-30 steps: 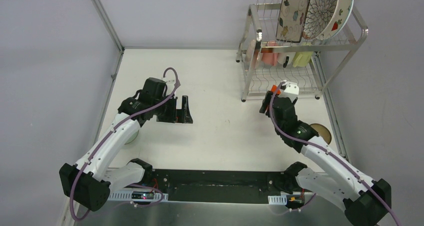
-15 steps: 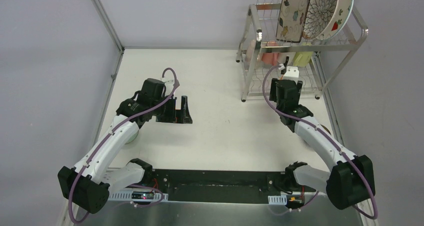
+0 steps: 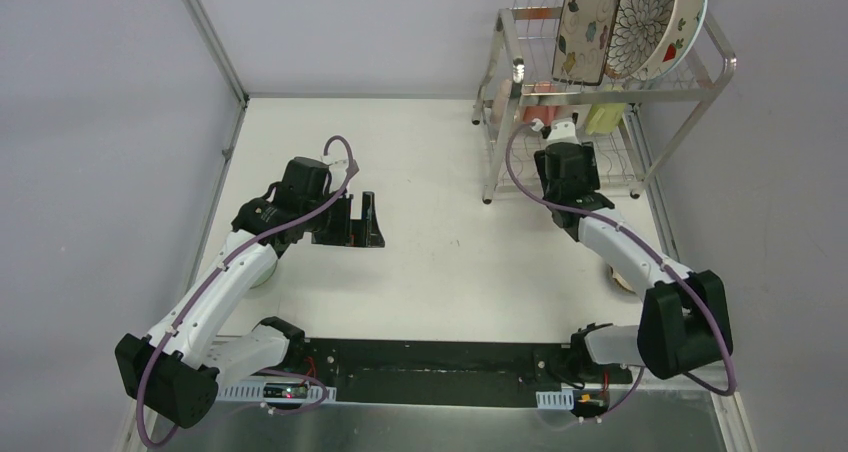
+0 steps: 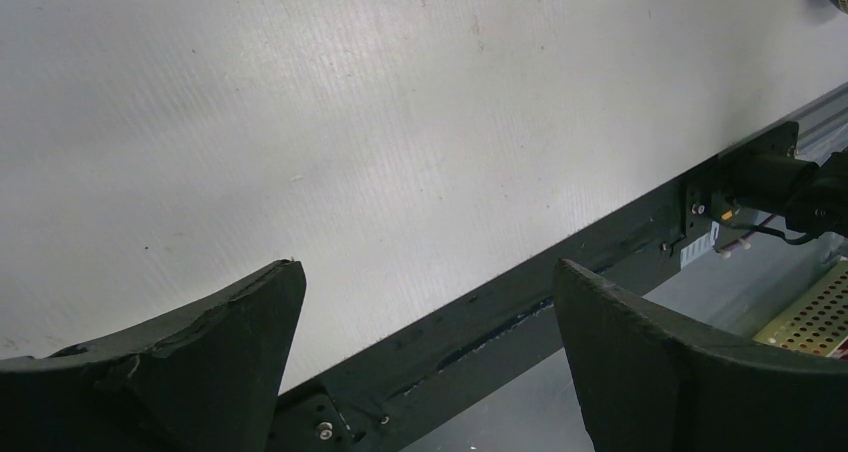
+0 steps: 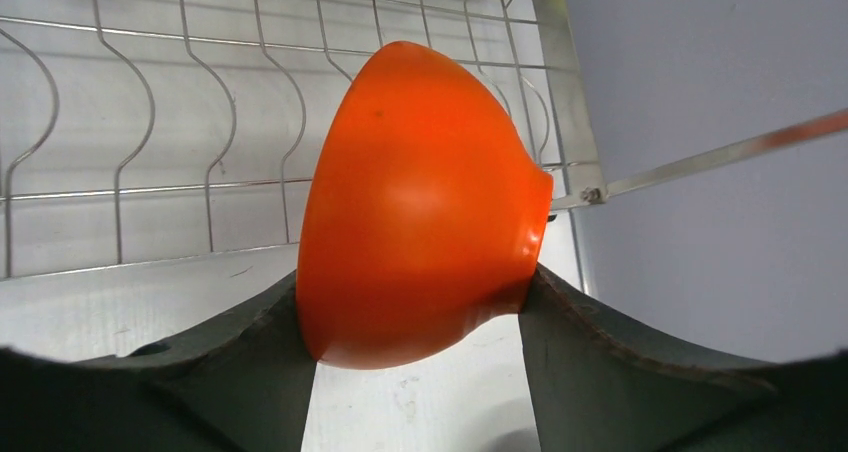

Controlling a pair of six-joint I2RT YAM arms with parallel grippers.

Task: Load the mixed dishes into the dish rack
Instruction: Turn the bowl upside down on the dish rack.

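Left hand (image 3: 350,222) is hovering over the table (image 3: 430,152) at about nine o'clock in the top view. Its fingers are spread fully apart, gripping nothing and touching nothing; I'd say it's parking clear of the action.

Over to the right hand (image 5: 415,282), which is clamping a red-orange bowl (image 5: 420,202) by its sides. The bowl is tipped on edge, with its rounded outside facing the wrist camera. The hand is reaching at the lower shelf of the dish rack (image 3: 620,94), up at one o'clock. My guess is that tilt is helping the bowl stand between the wires.

Above, two patterned plates (image 3: 640,17) are standing in the upper slots. A yellow cup (image 3: 603,120) is sitting at the back of the lower shelf.
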